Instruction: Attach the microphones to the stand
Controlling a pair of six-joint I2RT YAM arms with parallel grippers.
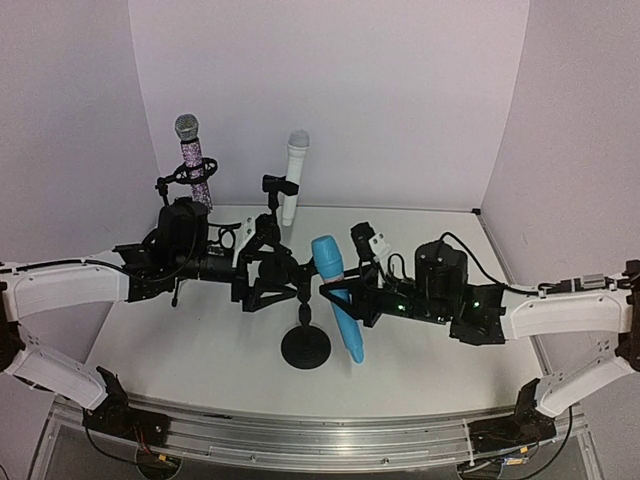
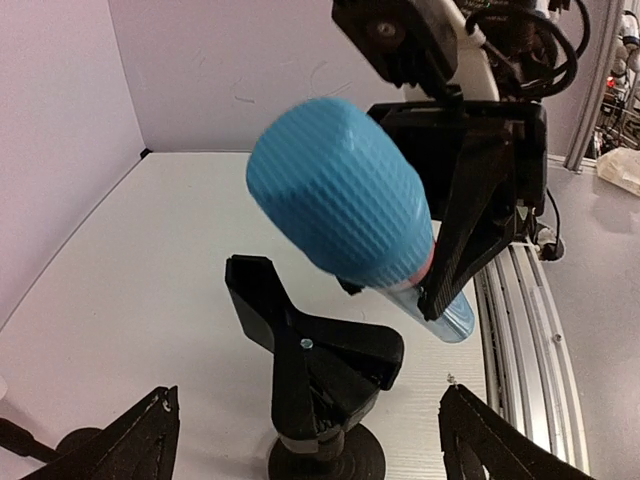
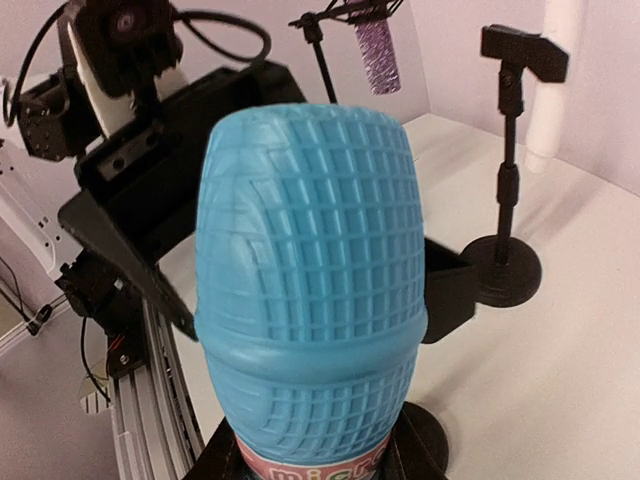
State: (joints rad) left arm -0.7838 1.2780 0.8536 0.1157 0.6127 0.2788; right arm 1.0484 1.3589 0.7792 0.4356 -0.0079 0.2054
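My right gripper (image 1: 347,296) is shut on the light blue microphone (image 1: 337,298), which it holds tilted, head up, beside the middle stand (image 1: 305,346). In the right wrist view the blue head (image 3: 310,270) fills the frame. The stand's black clip (image 2: 312,348) sits just below and left of the blue head (image 2: 340,215). My left gripper (image 2: 310,440) is open, its fingertips (image 2: 135,445) wide apart on either side of the clip and clear of it. The purple-glitter microphone (image 1: 194,160) and the white microphone (image 1: 294,176) stand upright in clips at the back.
The white microphone's stand (image 3: 503,262) stands behind the middle one. White walls close the table (image 1: 180,340) at the back and sides. An aluminium rail (image 1: 320,432) runs along the near edge, with both arm bases on it.
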